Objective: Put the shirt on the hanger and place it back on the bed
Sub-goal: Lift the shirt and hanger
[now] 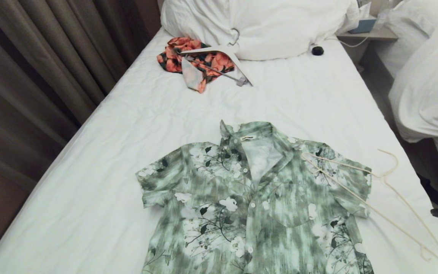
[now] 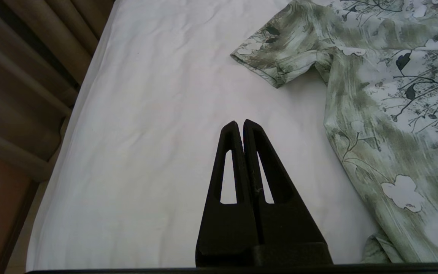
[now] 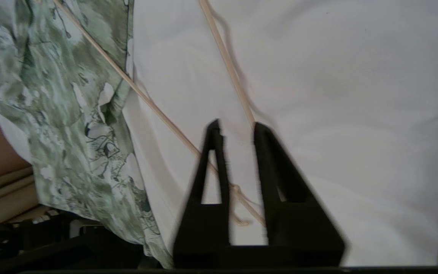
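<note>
1. Pale green floral short-sleeved shirt (image 1: pixel 257 198) is laid flat, front up, on the white-sheeted bed (image 1: pixel 127 125), presumably for access.
2. Thin cream wire hanger (image 1: pixel 378 198) is seen overlapping its sleeve.
3. Right gripper (image 3: pixel 235 127), slightly parted, empty, is poised above the hanger's corner, probably for pickup.
4. Left gripper (image 2: pixel 238 123) is closed, empty, parked.

Short-sleeved collared cotton shirt (image 1: pixel 257 201): pale green and white streaked ground, dark leaves and thin branches, white flowers, white buttons. Thin triangular wire hanger (image 1: pixel 384 190): cream. Smooth bed sheet (image 1: pixel 101 163): plain white; bunched duvet (image 1: pixel 257 23) white. Crumpled floral garment (image 1: pixel 198 61): orange blooms on black. Thick hanger (image 1: pixel 222 51) on it: white. Pleated curtains (image 1: pixel 32 68): grey-brown. Both grippers' fingers (image 2: pixel 242 160): black.
</note>
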### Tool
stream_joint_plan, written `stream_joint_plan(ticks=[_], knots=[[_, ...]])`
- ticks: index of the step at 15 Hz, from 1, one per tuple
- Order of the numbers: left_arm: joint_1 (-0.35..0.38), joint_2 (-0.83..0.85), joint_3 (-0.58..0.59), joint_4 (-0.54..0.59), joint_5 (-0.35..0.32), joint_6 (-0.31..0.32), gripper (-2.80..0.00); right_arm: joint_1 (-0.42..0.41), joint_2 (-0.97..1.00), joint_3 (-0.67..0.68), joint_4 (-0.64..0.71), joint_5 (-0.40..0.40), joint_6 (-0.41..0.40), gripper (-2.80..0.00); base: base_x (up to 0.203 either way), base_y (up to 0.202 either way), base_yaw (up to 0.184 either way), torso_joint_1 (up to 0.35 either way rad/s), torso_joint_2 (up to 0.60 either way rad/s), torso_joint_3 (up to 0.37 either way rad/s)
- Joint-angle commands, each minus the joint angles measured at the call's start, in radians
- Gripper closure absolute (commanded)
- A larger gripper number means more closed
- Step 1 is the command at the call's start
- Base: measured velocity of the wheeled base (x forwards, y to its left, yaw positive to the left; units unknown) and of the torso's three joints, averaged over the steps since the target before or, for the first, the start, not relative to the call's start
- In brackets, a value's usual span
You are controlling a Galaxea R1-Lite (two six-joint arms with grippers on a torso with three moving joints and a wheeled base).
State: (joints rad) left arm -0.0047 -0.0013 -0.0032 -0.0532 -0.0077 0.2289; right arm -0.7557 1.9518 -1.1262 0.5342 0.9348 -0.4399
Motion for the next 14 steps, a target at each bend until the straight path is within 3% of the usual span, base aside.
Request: stream_joint_plan(ticks=[1, 4, 9, 12, 14], knots=[[0.0, 0.001, 0.0, 0.0, 0.0, 0.001, 0.0, -0.007, 0.011, -0.001, 0.003, 0.017, 0.0, -2.8, 0.0, 0.0, 0.0, 0.0, 0.0, 0.0], [0.0, 0.001, 0.0, 0.0, 0.0, 0.001, 0.0, -0.006, 0.035, 0.005, 0.0, 0.126, 0.03, -2.8, 0.0, 0.0, 0.0, 0.0, 0.0, 0.0], [0.0, 0.001, 0.0, 0.0, 0.0, 0.001, 0.0, -0.002, 0.11, 0.005, -0.068, 0.141, 0.036, -2.8, 0.0, 0.0, 0.0, 0.0, 0.0, 0.0], [0.0, 0.001, 0.0, 0.0, 0.0, 0.001, 0.0, -0.005, 0.11, 0.009, -0.068, 0.266, 0.071, -2.8, 0.0, 0.0, 0.0, 0.0, 0.0, 0.0], [0.0, 0.001, 0.0, 0.0, 0.0, 0.001, 0.0, 0.008, 0.113, 0.005, -0.069, 0.278, 0.073, -2.8, 0.0, 0.0, 0.0, 0.0, 0.0, 0.0]])
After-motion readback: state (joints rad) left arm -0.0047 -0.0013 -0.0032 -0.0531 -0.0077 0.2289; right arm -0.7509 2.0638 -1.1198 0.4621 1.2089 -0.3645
